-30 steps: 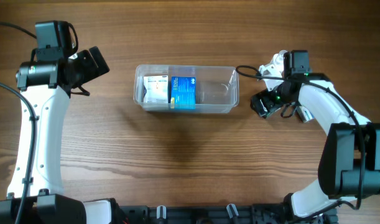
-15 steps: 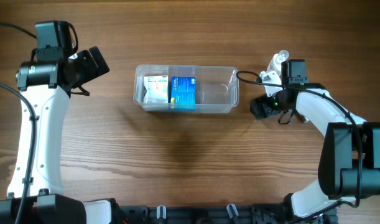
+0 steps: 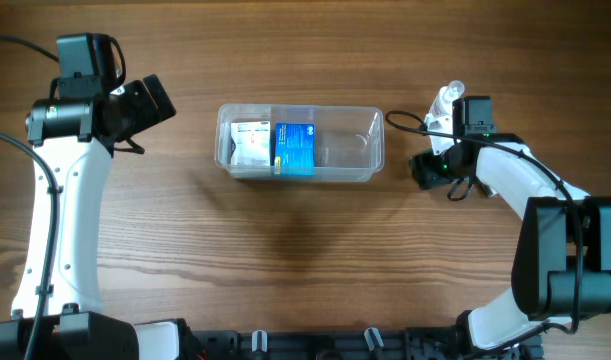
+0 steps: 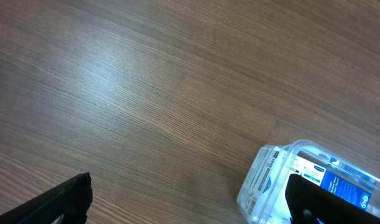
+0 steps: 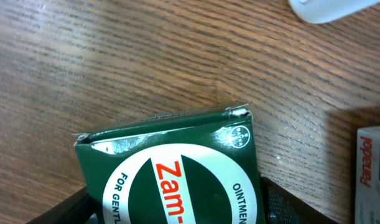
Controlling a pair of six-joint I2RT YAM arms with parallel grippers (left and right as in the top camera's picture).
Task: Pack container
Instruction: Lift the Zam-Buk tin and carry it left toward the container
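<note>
— What fills the middle?
— A green ointment box (image 5: pixel 177 155) lettered "Zam-", its top corners dented, with the wooden table (image 5: pixel 115 62) behind it.
— Held?
— The right gripper (image 5: pixel 174 190) has a dark finger against each side.
— Anything else?
— A Panadol box (image 5: pixel 371 168) at the right edge, and something white (image 5: pixel 329 7) top right.

The wooden table (image 3: pixel 285 260) carries the clear container (image 3: pixel 347 146) near its middle. Well to its right a white bottle (image 3: pixel 447 100) stands on the wood, near a pale pill box (image 5: pixel 371 165) and a green box (image 5: pixel 177 168). Whether the green box rests on the wood cannot be told.
</note>
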